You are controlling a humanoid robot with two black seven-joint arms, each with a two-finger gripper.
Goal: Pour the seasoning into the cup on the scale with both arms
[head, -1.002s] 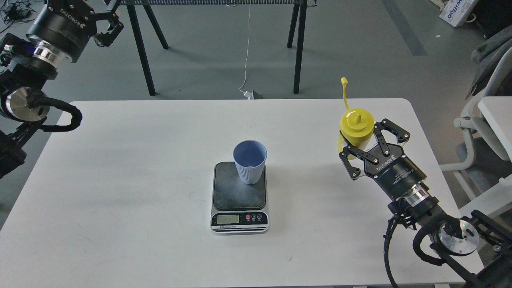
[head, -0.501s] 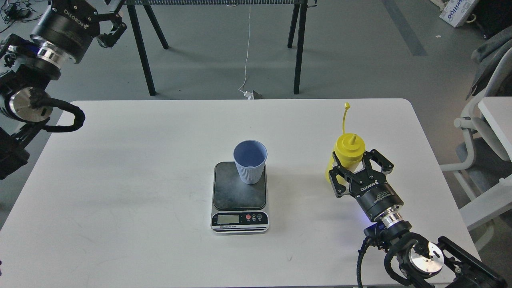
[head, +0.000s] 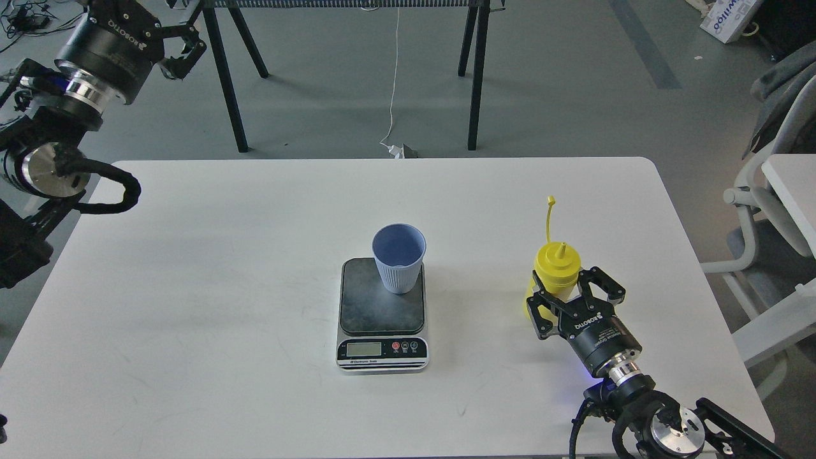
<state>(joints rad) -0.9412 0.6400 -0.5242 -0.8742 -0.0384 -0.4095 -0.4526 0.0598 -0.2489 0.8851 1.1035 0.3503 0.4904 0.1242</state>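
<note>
The yellow seasoning bottle [head: 558, 264] stands upright at the right of the white table [head: 223, 287], its cap strap sticking up. My right gripper [head: 566, 292] comes in from the lower right, and its fingers are opening around the bottle's body low down. The light-blue ribbed cup [head: 398, 255] stands empty on the back right part of the scale [head: 381, 306], which is at the table's middle with its display towards me. My left gripper [head: 188, 35] is raised high at the top left, well away from the table, with its fingers apart and empty.
A black trestle frame [head: 475, 76] stands on the floor behind the table, with a white cable hanging from it. A white chair [head: 765, 210] is beyond the table's right edge. A cardboard box [head: 727, 16] lies at the top right.
My right gripper has come down and towards me with the bottle, from raised to table level. The left arm shifted slightly right.
</note>
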